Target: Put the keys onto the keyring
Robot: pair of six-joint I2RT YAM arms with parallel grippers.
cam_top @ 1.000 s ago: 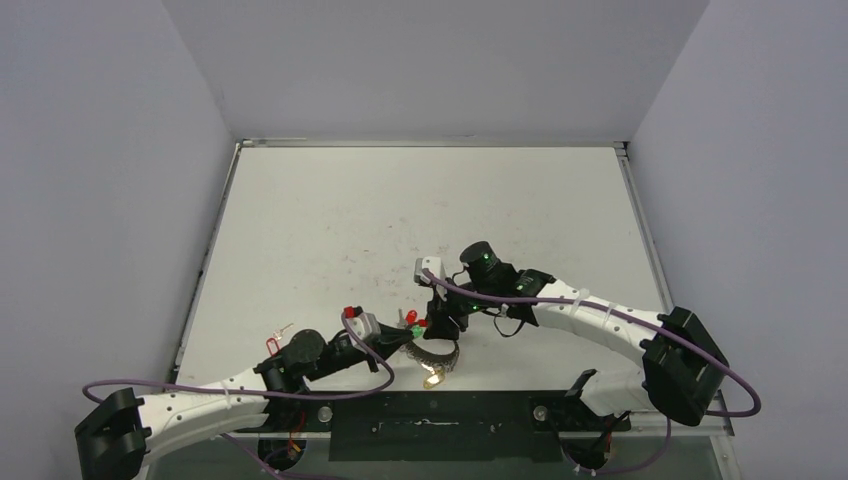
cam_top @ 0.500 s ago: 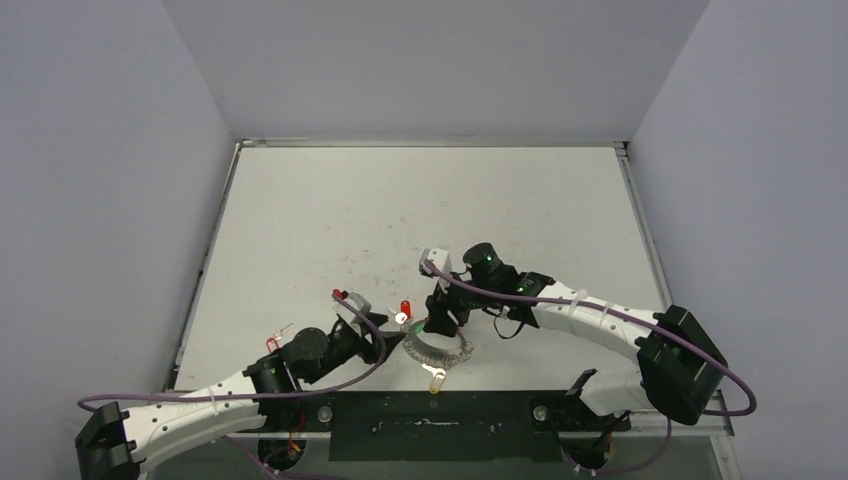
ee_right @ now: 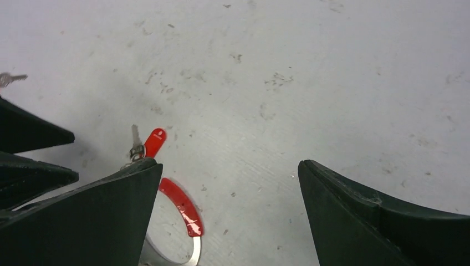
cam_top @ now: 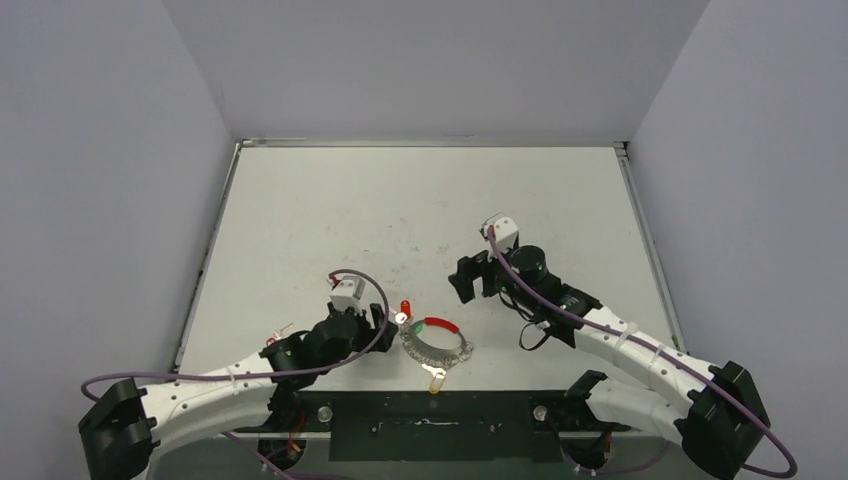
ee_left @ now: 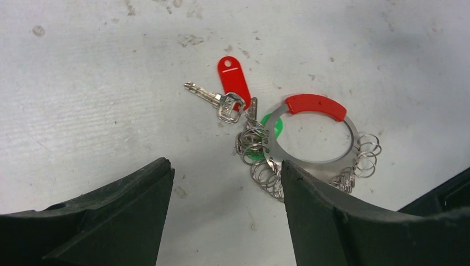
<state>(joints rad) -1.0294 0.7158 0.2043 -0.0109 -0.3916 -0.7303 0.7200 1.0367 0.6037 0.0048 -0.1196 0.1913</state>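
Left wrist: left gripper (ee_left: 224,180) spread, holding nothing | keyring (ee_left: 315,104) flat on table (ee_left: 83,83), just ahead and right of centre | 1 red-tagged key (ee_left: 224,105) at its left rim (green tag (ee_left: 274,124) beside) | right wrist: right gripper (ee_right: 230,166) wide apart, empty, keyring at its lower left.

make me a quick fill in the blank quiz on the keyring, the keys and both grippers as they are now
1. The plastic piece on the rim of the keyring is ___.
2. The left gripper and the right gripper are both ___ and hold nothing.
3. The tag partly hidden at the ring's rim is ___.
4. The key with the red tag lies ___ the ring's loop.
Missing words: red, open, green, outside.
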